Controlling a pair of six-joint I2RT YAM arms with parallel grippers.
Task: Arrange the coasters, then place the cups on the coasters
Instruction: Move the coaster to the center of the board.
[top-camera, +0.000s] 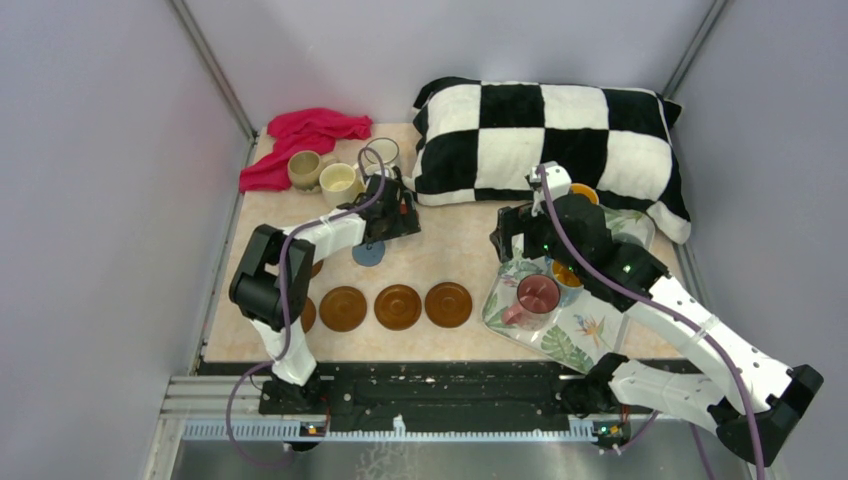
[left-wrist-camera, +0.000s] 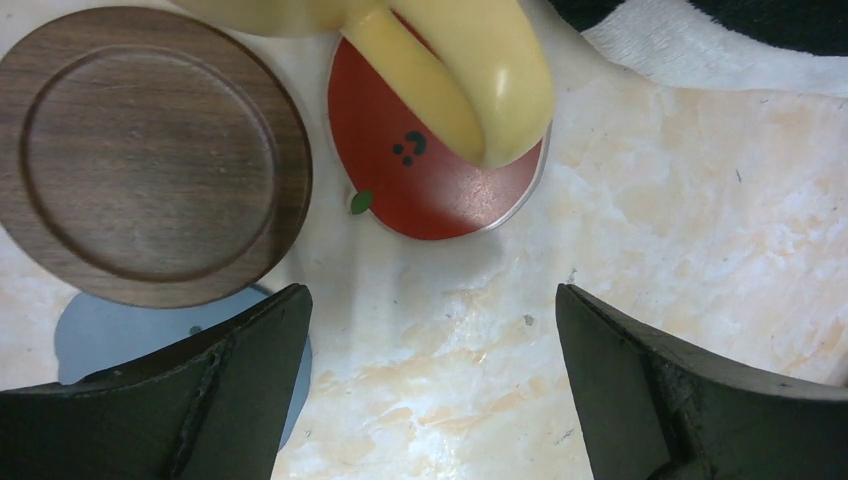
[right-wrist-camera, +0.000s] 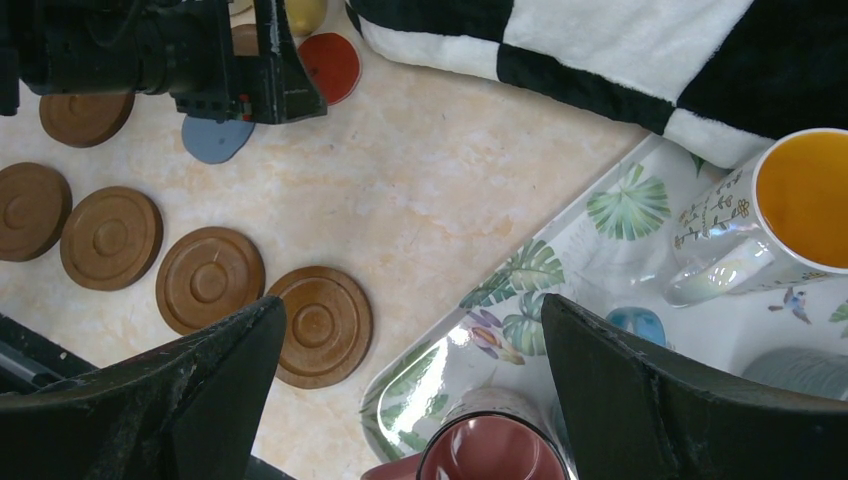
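Over beige marbled table (left-wrist-camera: 650, 250), left gripper (left-wrist-camera: 430, 300) has jaws spread fully, holding nothing, near flat red round coaster (left-wrist-camera: 430, 190). Right gripper (right-wrist-camera: 412, 310) likewise spread, empty, above leaf-print tray (right-wrist-camera: 600, 250) edge.

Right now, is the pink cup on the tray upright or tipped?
Upright: the pink cup shows its round open mouth facing up, standing on the tray.

coaster row (top-camera: 398, 306): four side by side near front edge, left of tray
tray (top-camera: 575, 335): right side, far end against pillow
pillow (top-camera: 550, 130): back right
tray mugs (top-camera: 538, 293): several in tray
cloth (top-camera: 310, 130): back left, left of pillow
mug pair (top-camera: 340, 180): just before cloth
glass (top-camera: 380, 152): between mug pair and pillow
loose coasters (top-camera: 368, 254): behind the row, before mug pair
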